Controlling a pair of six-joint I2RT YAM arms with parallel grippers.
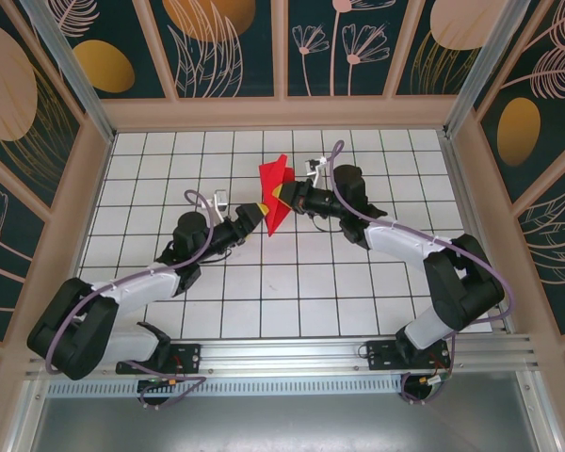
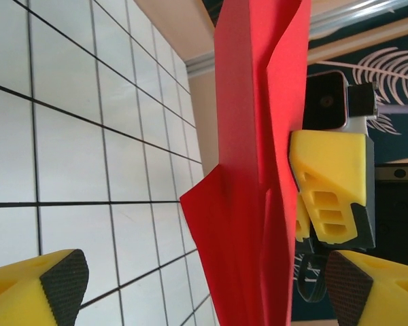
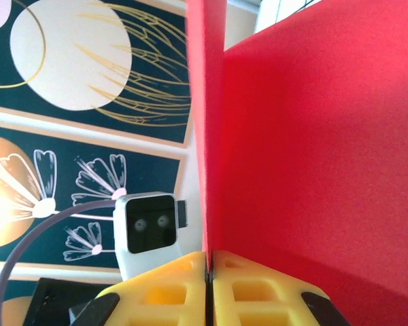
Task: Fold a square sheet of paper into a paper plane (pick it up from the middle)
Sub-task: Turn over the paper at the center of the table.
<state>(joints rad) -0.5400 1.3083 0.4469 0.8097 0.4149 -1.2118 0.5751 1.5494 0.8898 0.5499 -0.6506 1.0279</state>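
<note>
From above, the folded red sheet (image 1: 275, 193) hangs in the air over the white tiled tabletop (image 1: 264, 301), about midway between its side edges and a little toward the far edge. Its long axis runs from far to near. The right gripper (image 1: 284, 200) is clenched on it from the right. The left gripper (image 1: 258, 214) sits just beside the sheet's near tip with its jaws spread, so only the right arm carries the paper.

At the left wrist, the sheet (image 2: 251, 136) stands on edge up the frame, passing between the left gripper's (image 2: 207, 288) released fingers (image 2: 62, 285). Neither pad touches it: one is well apart, the other just beside. One of the right gripper's fingers (image 2: 326, 183) presses the sheet's other face.

At the right wrist, the right gripper (image 3: 209, 288) is pinched tight on the sheet's (image 3: 313, 156) lower edge, at a crease. To my eye the left fingers need only close across the paper's thickness, as it already lies between them.
</note>
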